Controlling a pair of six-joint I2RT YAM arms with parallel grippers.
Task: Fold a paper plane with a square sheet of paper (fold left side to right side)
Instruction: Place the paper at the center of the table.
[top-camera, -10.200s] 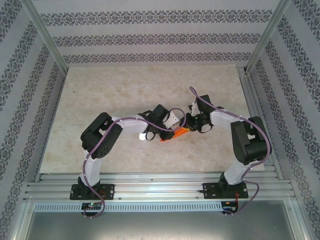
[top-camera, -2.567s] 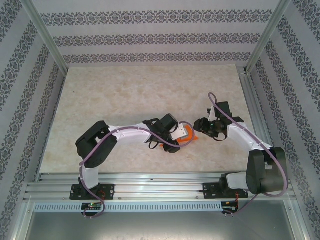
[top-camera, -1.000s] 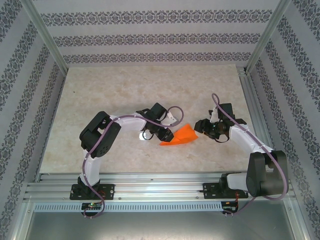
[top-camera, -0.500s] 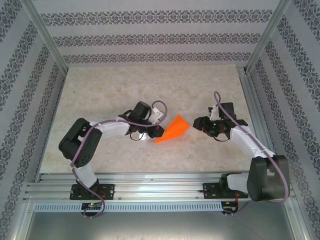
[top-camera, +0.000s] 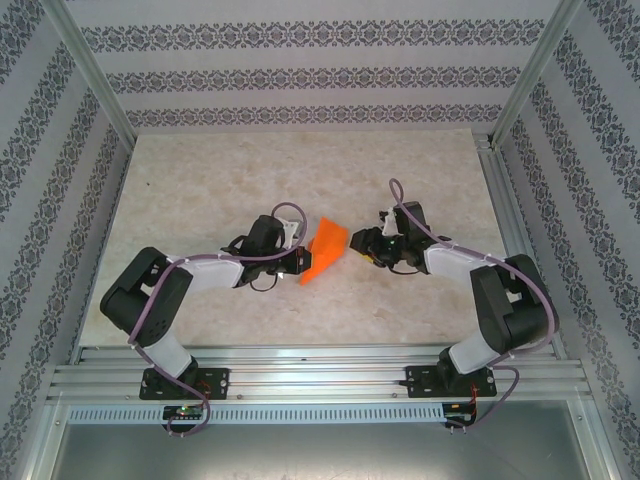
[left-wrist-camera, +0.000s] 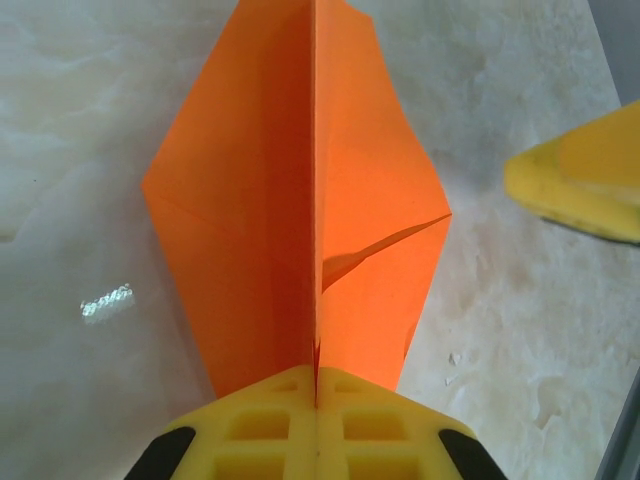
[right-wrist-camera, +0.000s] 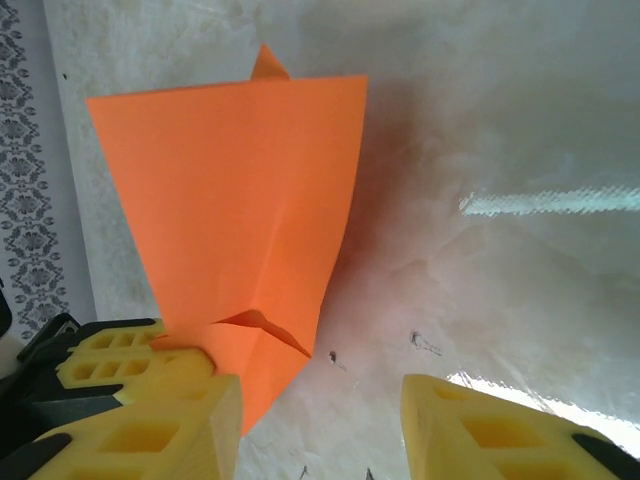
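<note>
The square sheet of paper (top-camera: 323, 249) is bright orange and folded into a pointed, winged shape with a centre crease. It stands on edge near the middle of the table. My left gripper (top-camera: 299, 261) is shut on its near end; in the left wrist view the yellow fingers (left-wrist-camera: 260, 425) pinch the centre crease of the paper (left-wrist-camera: 250, 210), wings spread to both sides. My right gripper (top-camera: 364, 246) is just right of the paper, open. In the right wrist view the paper (right-wrist-camera: 230, 190) rises ahead of my right gripper (right-wrist-camera: 320, 430), overlapping its left finger (right-wrist-camera: 150, 430).
The marble-patterned table (top-camera: 250, 170) has patterned walls on three sides and metal posts at the back corners. An aluminium rail (top-camera: 320, 375) runs along the near edge. A shiny white glare spot (left-wrist-camera: 105, 300) lies on the tabletop left of the paper.
My left arm has drawn left with the paper, which now stands more upright. My right gripper has moved left, close to the paper, and its jaws have widened.
</note>
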